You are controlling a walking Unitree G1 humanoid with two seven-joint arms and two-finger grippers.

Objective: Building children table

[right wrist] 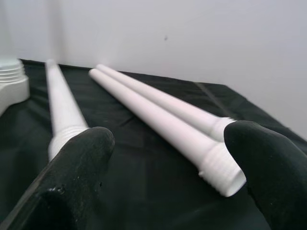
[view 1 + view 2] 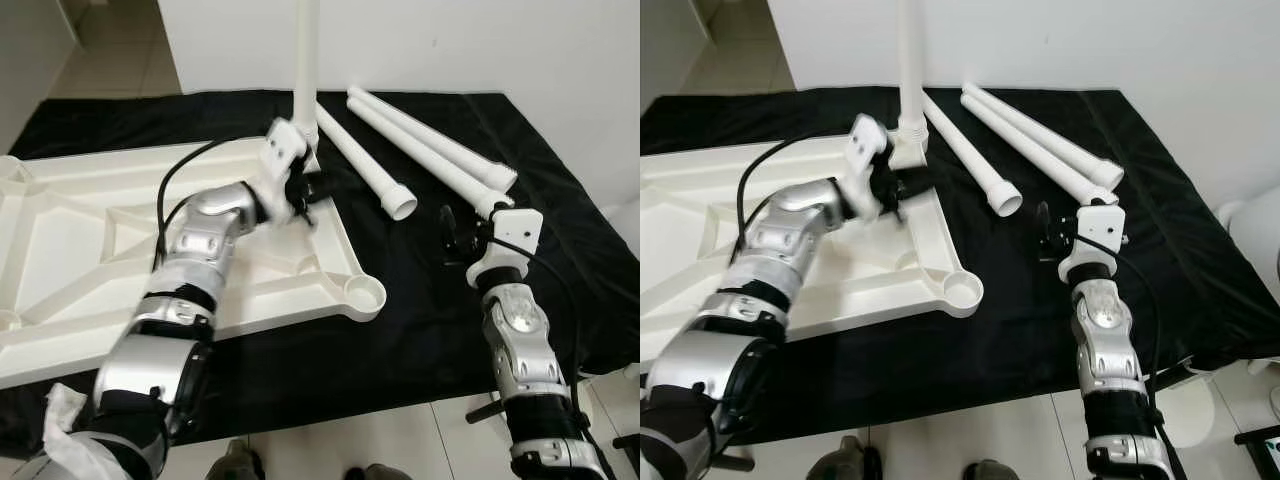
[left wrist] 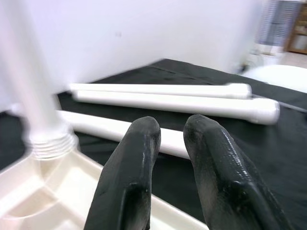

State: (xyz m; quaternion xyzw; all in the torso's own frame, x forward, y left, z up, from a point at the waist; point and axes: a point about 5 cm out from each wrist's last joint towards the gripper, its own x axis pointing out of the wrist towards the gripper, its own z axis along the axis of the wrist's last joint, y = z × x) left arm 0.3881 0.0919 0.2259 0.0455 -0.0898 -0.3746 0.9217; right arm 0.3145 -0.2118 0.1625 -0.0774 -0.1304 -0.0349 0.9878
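An upturned white plastic tabletop (image 2: 60, 260) lies on a black cloth (image 2: 560, 200), one white leg (image 2: 306, 60) standing upright in its far corner socket while three loose legs (image 2: 420, 150) lie on the cloth to the right. The left gripper (image 2: 312, 192), fingers narrowly apart and holding nothing, sits at the standing leg's base. The right gripper (image 2: 452, 232) hovers with fingers wide near the threaded ends of the loose legs.

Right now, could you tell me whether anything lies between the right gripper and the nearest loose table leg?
Nothing visible does. The right gripper hovers open over bare black cloth, and the nearest loose leg lies just ahead between its fingers' line, with its threaded end facing the gripper.
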